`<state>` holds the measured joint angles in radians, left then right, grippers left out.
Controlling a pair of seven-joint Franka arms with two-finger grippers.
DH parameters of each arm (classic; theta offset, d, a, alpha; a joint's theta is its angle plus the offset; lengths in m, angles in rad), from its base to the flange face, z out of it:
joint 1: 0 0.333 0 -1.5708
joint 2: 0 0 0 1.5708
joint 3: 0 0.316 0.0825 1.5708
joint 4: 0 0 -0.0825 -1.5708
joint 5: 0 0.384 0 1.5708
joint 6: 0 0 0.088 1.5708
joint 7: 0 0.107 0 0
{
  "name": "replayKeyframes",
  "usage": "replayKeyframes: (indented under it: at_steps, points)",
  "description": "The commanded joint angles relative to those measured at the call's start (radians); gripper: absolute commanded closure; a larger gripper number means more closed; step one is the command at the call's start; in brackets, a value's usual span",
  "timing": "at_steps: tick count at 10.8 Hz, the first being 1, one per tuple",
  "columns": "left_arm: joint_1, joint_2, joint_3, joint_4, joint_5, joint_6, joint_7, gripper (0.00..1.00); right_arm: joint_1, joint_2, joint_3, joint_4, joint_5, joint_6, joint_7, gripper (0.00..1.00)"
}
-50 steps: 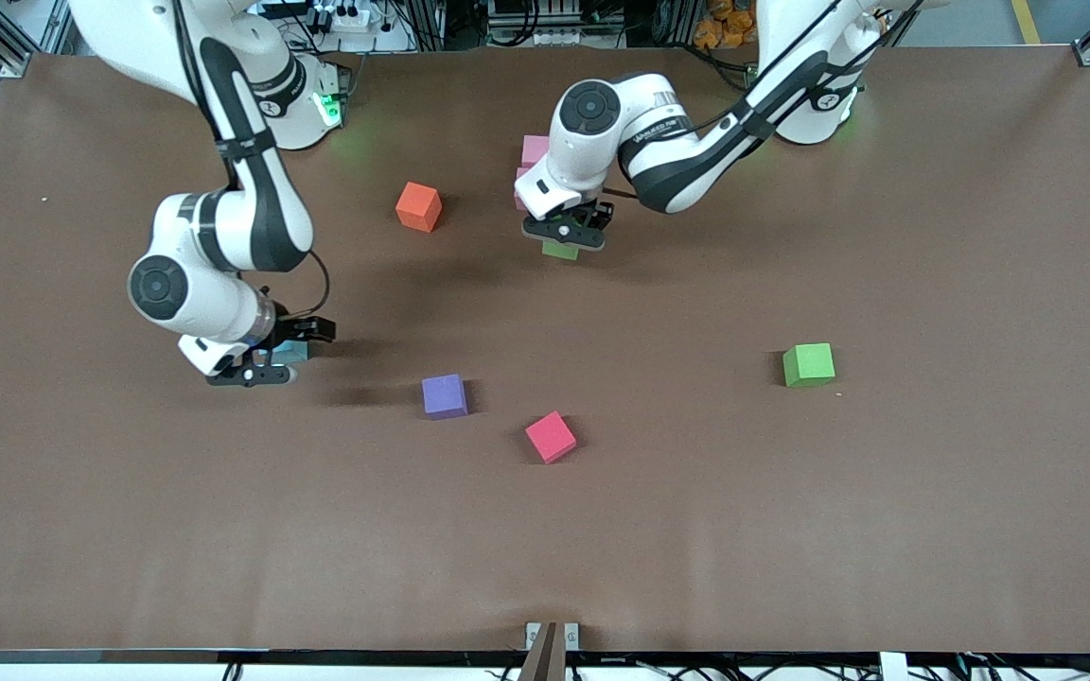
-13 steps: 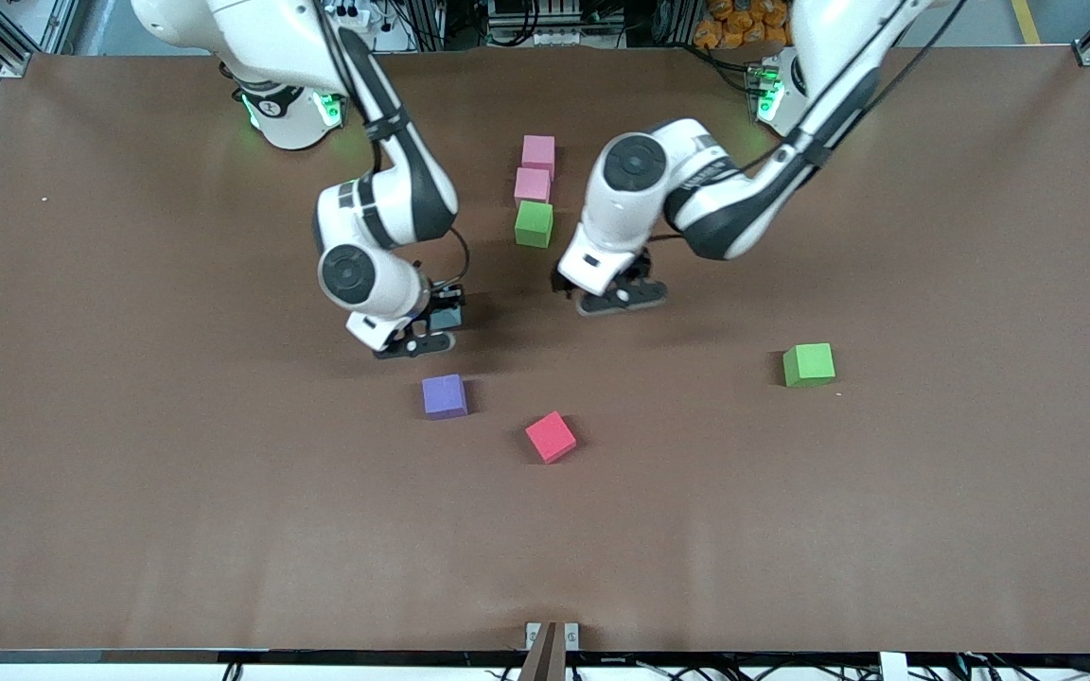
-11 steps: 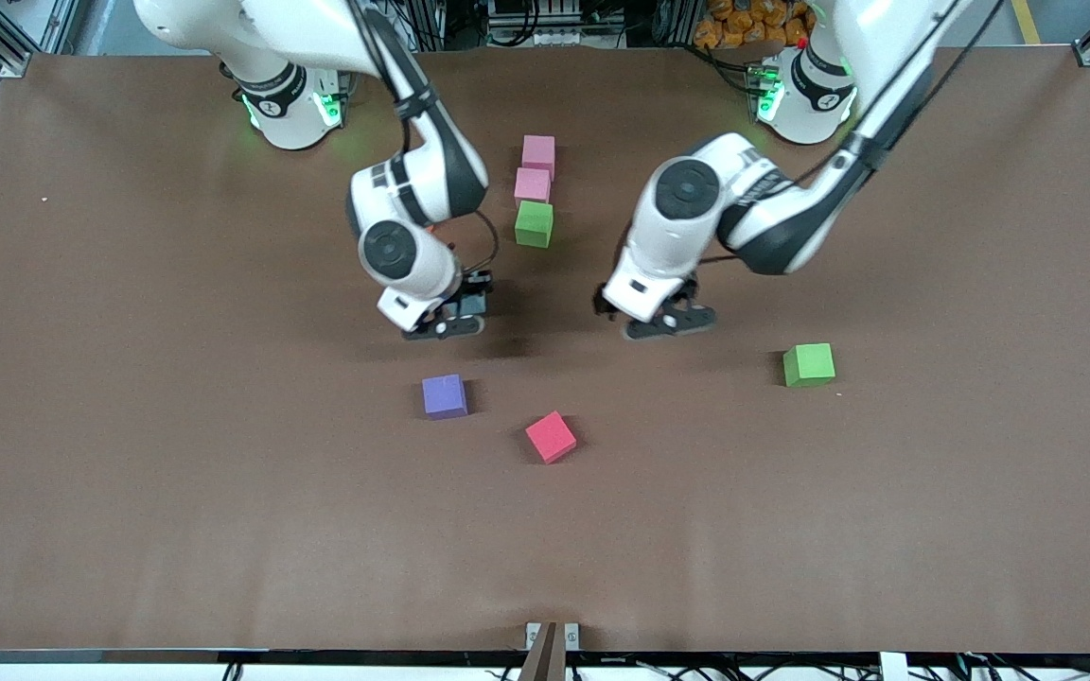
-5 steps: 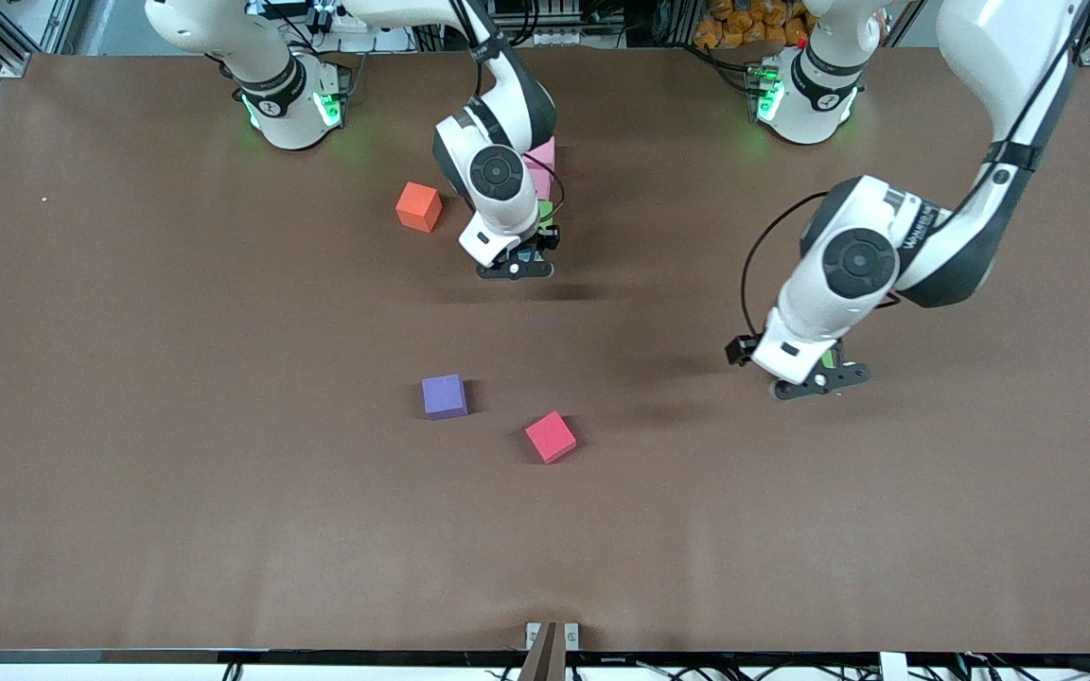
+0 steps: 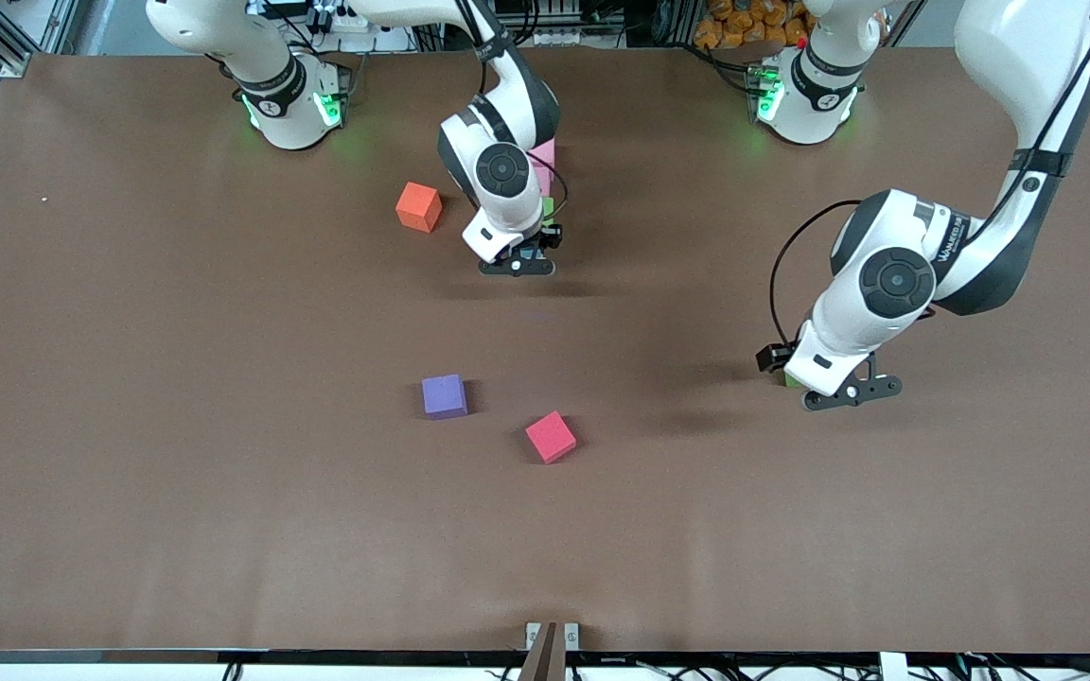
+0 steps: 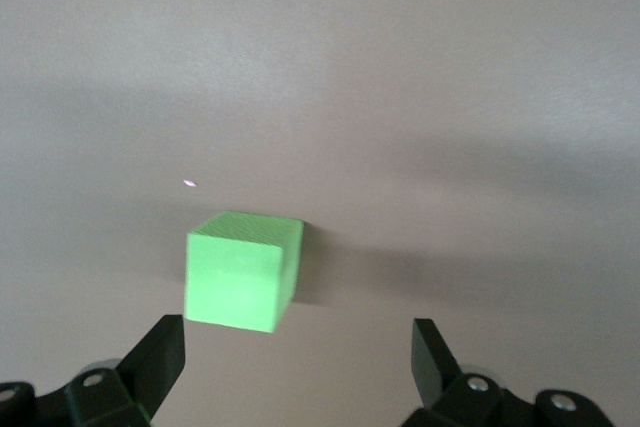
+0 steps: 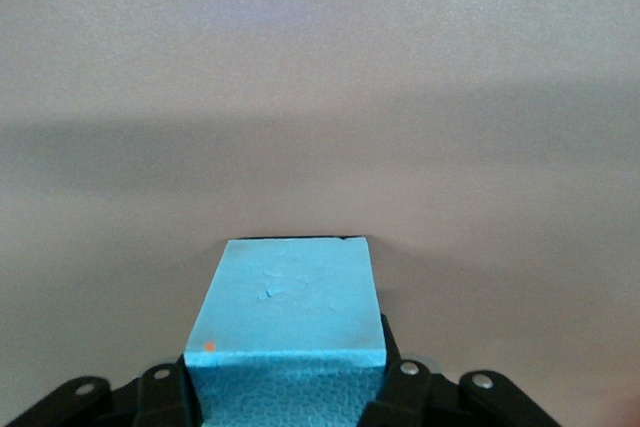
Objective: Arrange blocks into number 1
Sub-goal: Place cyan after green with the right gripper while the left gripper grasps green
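Forming the upright stroke of the number 1, a short column of blocks lies in the middle of the table, close to the robots' bases. Only the two light pink blocks (image 5: 545, 151) and a sliver of a green block (image 5: 549, 205) show; the right arm hides the rest. This column serves as the landmark here.

The right gripper (image 5: 518, 266) sits at the column's end nearer the front camera. Its wrist view shows the sky blue block (image 7: 290, 322) between its fingers, which are opening to release the block, apparently to lengthen the stroke; whether the block already rests on the table cannot be told.

The orange block (image 5: 418, 206) sits beside the column, toward the right arm's end. The purple block (image 5: 444, 395) and the red block (image 5: 551, 436) lie nearer the front camera than the column, well apart from it.

The left gripper (image 5: 851, 392) is well away from the column, toward the left arm's end. It hangs over the second green block (image 6: 243, 270) with its fingers spread wide and empty, likely lining up a pick.

Bare brown table (image 5: 223, 530) surrounds every loose block, and none lies near an edge, so there is ample room for approach.
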<state>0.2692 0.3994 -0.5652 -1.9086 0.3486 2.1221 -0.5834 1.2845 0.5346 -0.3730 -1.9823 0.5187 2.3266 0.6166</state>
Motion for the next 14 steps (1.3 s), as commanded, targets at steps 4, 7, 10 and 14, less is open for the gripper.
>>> replayKeyframes:
  at_steps: [4, 7, 10, 14]
  points:
    - [0.002, 0.025, 0.108, -0.026, -0.098, 0.024, 0.282, 0.00, 0.026, -0.001, -0.023, 0.007, 0.020, -0.003, 0.032, 0.00]
    - [0.002, 0.047, 0.131, -0.064, -0.099, 0.102, 0.286, 0.00, -0.010, -0.028, -0.104, 0.013, 0.014, -0.041, -0.053, 0.00]
    - [0.001, 0.076, 0.137, -0.073, -0.105, 0.134, 0.286, 0.00, -0.155, -0.044, -0.171, 0.014, 0.017, -0.177, -0.320, 0.00]
    - [-0.002, 0.113, 0.142, -0.075, -0.103, 0.142, 0.286, 0.00, -0.483, -0.033, -0.172, 0.022, 0.017, -0.227, -0.761, 0.00]
